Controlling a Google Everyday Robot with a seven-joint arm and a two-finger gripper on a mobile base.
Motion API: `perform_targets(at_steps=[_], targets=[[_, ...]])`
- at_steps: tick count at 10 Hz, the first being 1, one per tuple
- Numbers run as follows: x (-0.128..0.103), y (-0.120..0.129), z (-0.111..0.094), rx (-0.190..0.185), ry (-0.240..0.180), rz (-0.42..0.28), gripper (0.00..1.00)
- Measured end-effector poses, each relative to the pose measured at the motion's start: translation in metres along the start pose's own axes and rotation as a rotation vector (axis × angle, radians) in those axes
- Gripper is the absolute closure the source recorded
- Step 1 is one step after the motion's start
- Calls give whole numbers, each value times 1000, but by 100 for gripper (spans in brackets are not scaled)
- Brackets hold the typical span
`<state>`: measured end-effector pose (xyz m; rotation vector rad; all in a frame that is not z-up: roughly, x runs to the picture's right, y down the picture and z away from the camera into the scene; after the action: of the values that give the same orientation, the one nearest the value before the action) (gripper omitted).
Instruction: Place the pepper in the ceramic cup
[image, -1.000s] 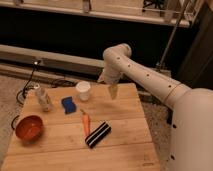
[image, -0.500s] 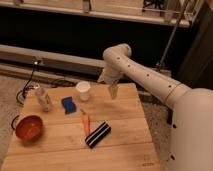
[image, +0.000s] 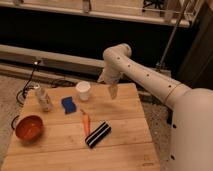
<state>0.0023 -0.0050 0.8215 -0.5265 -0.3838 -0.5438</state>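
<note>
The pepper (image: 86, 123) is a slender orange-red tapered piece lying on the wooden table (image: 125, 145) near its middle, just left of a black-and-white striped block (image: 98, 134). The ceramic cup (image: 83, 91) is small and white and stands upright near the table's back edge, behind the pepper. My gripper (image: 113, 92) hangs from the white arm (image: 145, 75) above the back right part of the table, to the right of the cup and apart from it. It holds nothing that I can see.
An orange-red bowl (image: 29, 127) sits at the left edge. A pale bottle-like shaker (image: 43, 98) stands at the back left. A blue block (image: 69, 104) lies between the shaker and the cup. Cables (image: 27, 87) run on the floor behind the table.
</note>
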Motion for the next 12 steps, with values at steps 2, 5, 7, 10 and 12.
perform_targets(at_steps=[2, 5, 7, 10, 12], targets=[[0, 0, 0, 0, 0, 0, 20], [0, 0, 0, 0, 0, 0, 20], [0, 0, 0, 0, 0, 0, 20], [-9, 1, 0, 6, 5, -56, 20], [-42, 4, 0, 22, -9, -184, 20]])
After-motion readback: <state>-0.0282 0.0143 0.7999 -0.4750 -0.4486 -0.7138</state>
